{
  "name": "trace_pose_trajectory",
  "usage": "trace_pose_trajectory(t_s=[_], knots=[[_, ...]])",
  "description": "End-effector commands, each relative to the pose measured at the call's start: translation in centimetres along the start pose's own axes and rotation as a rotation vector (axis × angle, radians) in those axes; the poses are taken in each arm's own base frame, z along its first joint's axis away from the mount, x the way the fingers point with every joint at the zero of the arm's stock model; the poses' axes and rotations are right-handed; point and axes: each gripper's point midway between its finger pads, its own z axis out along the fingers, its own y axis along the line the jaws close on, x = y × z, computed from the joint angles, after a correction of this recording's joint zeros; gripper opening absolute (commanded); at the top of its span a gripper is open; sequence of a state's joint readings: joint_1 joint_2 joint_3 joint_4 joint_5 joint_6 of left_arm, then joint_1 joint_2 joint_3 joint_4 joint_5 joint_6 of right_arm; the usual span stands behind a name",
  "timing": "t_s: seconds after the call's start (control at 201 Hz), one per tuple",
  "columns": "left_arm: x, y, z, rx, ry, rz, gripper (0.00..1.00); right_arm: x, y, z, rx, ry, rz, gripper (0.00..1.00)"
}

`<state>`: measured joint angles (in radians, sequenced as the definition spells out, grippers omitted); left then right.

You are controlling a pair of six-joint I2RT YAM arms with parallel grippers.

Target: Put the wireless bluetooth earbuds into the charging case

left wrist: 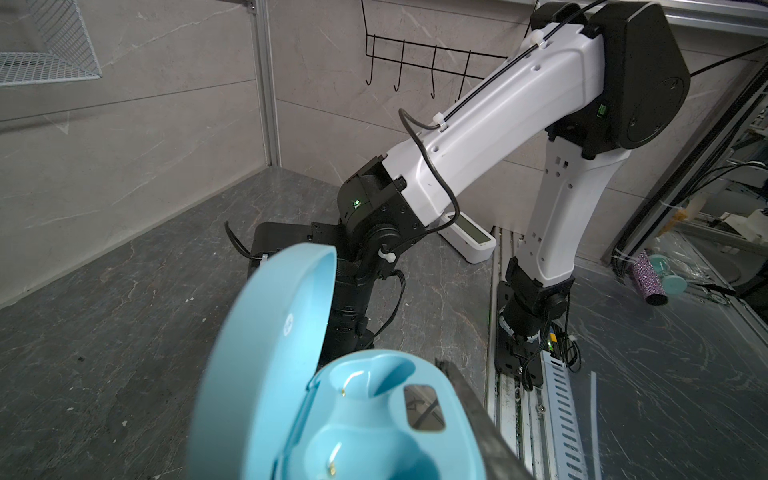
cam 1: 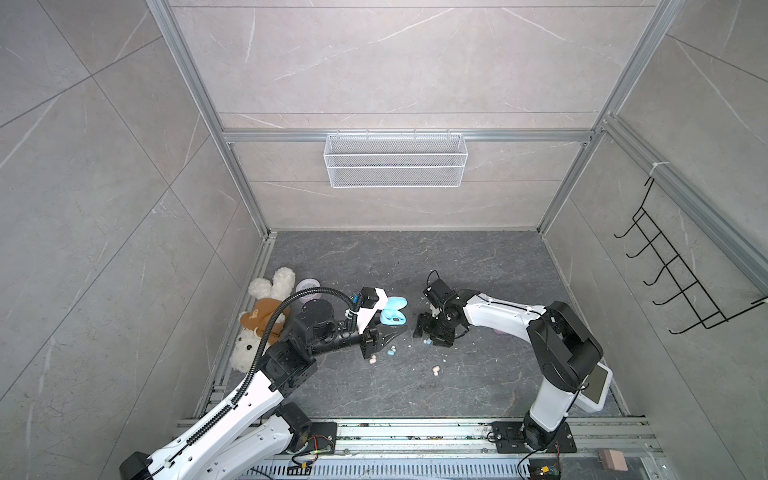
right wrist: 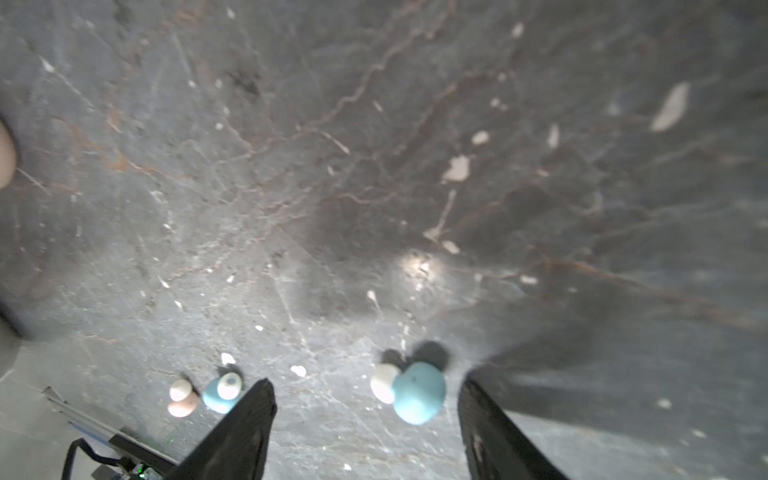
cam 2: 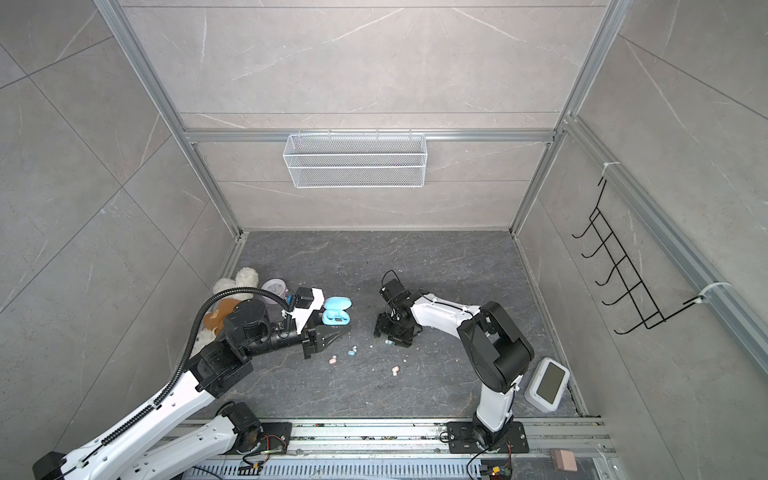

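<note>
Speckled dark bench [cam 1: 478, 266], earbud pickup
left gripper [cam 1: 391, 332] clamps open charging case [left wrist: 353, 424] pockets-up to receive; spread right gripper [right wrist: 368, 386] straddles blue earbud [right wrist: 417, 392].

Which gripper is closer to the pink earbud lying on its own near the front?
Right. The right gripper hangs just behind the pink earbud; the left gripper, clamping the blue charging case, sits farther to its left.

blue case [left wrist: 365, 419]: cut by edge | plush toy [cam 1: 255, 318]: partly hidden, maybe rabbit
</note>
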<state>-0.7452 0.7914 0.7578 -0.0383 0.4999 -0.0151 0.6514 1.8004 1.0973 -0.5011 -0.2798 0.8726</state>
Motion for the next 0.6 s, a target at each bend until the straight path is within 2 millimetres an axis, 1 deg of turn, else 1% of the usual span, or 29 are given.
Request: trace_pose_trajectory(t_s=[0.0,0.219,0.597], knots=[[-0.6,0.1,-0.2,-0.007,-0.019,0.028,0.27,0.2,0.0,0.8,-0.021,0.010,0.034,0.72],[-0.7,0.2,-0.2,-0.009,-0.019,0.031,0.27,-0.1,0.3,0.6,-0.040,-0.003,0.048,0.72],[-0.6,0.1,-0.2,-0.008,-0.020,0.030,0.27,-0.3,1.9,-0.5,-0.091,-0.008,0.036,0.72]])
